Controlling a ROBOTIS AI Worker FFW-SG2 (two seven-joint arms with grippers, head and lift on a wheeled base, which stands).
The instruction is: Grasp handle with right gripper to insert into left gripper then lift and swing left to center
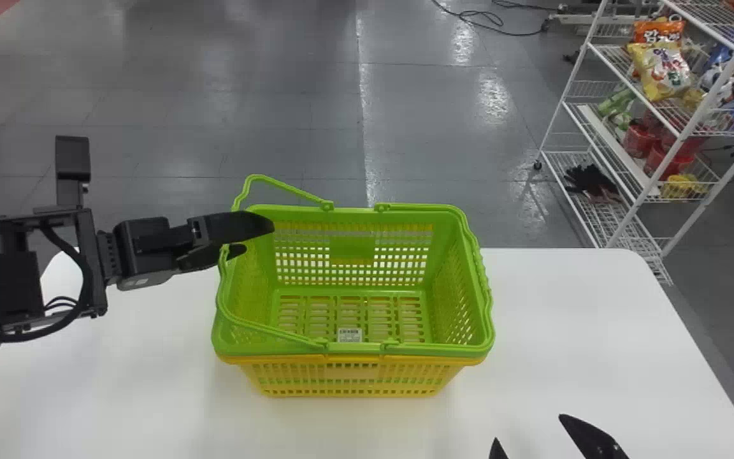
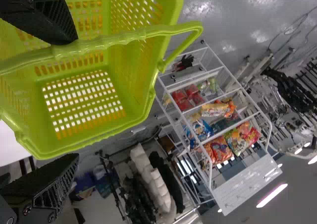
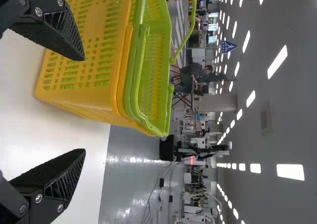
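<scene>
A white counter [image 1: 596, 331] spreads across the foreground, reaching out on both sides of the baskets, while a wire rack [image 1: 692, 124] stands on the floor well apart, beyond it to the right. Upright near the counter's far edge is a green basket [image 1: 352, 248], apparently nested in a yellow basket [image 1: 351, 371]. Both look like stiff, light moulded plastic: hard to crush, but smooth enough to slide if nudged, and the far edge leaves little room behind. The pair may also lift together, or the lower one may drop away. The left jaws [image 1: 257, 238] are spread over the green basket's left side, with the left handle [image 2: 106, 41] crossing between them, near one finger and not pinched. The right jaws [image 1: 529, 428] are spread too, holding nothing, near and to the right of the baskets' near side. The right handle [image 1: 483, 280] rests along the right rim. Each handle is a thin, hinged loop, likely springy and quick to swing or slip, so its thicker ribbed middle seems the best hold. The right handle probably needs raising by that middle and bringing across to the left jaws, so both loops share the load near the centre and the baskets hang level. Going in, a fingertip could catch the rim; on the swing, the hanging bottom must rise well off the counter first.
</scene>
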